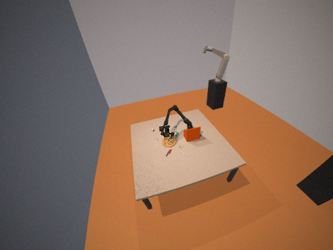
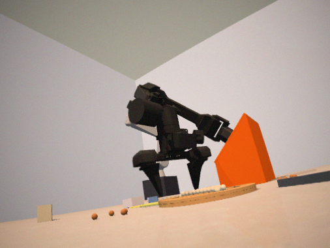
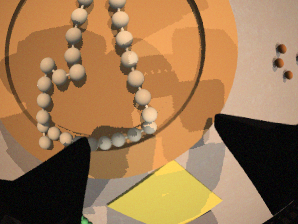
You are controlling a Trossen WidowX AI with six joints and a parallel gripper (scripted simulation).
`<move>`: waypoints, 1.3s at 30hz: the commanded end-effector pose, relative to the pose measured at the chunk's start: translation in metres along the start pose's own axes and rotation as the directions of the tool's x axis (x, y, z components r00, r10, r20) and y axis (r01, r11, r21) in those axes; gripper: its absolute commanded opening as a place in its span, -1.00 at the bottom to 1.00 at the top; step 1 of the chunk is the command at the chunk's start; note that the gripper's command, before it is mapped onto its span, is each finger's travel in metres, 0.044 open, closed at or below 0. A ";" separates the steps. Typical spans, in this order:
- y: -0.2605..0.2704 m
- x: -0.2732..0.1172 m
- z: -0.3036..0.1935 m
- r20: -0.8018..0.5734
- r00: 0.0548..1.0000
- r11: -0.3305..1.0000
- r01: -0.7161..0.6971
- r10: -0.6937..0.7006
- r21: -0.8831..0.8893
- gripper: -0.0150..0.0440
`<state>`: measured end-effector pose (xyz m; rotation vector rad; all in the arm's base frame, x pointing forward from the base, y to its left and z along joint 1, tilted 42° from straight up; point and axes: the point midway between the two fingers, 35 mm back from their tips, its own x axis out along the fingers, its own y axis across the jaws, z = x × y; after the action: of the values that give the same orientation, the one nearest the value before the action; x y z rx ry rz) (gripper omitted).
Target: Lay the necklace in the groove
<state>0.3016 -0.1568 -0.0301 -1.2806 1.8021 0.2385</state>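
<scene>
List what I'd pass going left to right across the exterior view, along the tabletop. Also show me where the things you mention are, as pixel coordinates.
Tan block [image 2: 44,213], three orange-brown beads [image 2: 111,213] [image 3: 279,63], round bead board [image 2: 209,198] [image 3: 220,65] with the pearl bead necklace [image 2: 203,190] [image 3: 135,78] on it, dark flat-sided bar [image 2: 303,179].

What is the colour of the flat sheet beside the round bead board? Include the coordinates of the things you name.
Yellow [image 3: 165,192]; the wrist view shows it best.
</scene>
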 end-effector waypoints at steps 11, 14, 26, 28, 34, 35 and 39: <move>-0.001 -0.002 0.000 0.004 1.000 1.000 0.003 -0.003 0.005 1.00; -0.001 -0.002 0.000 0.004 1.000 1.000 0.003 -0.003 0.005 1.00; 0.000 -0.019 0.007 0.006 1.000 0.999 0.002 -0.002 -0.044 0.64; 0.001 -0.031 0.011 0.006 1.000 0.997 0.003 -0.002 -0.081 0.47; 0.002 -0.035 0.012 0.005 1.000 0.996 0.003 -0.002 -0.093 -0.07; 0.002 -0.034 0.012 0.005 1.000 0.996 0.003 -0.002 -0.093 -0.08; 0.002 -0.020 0.012 0.005 1.000 0.996 0.003 -0.003 -0.093 -0.08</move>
<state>0.3096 -0.1301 -0.0159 -1.3436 1.8008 0.3193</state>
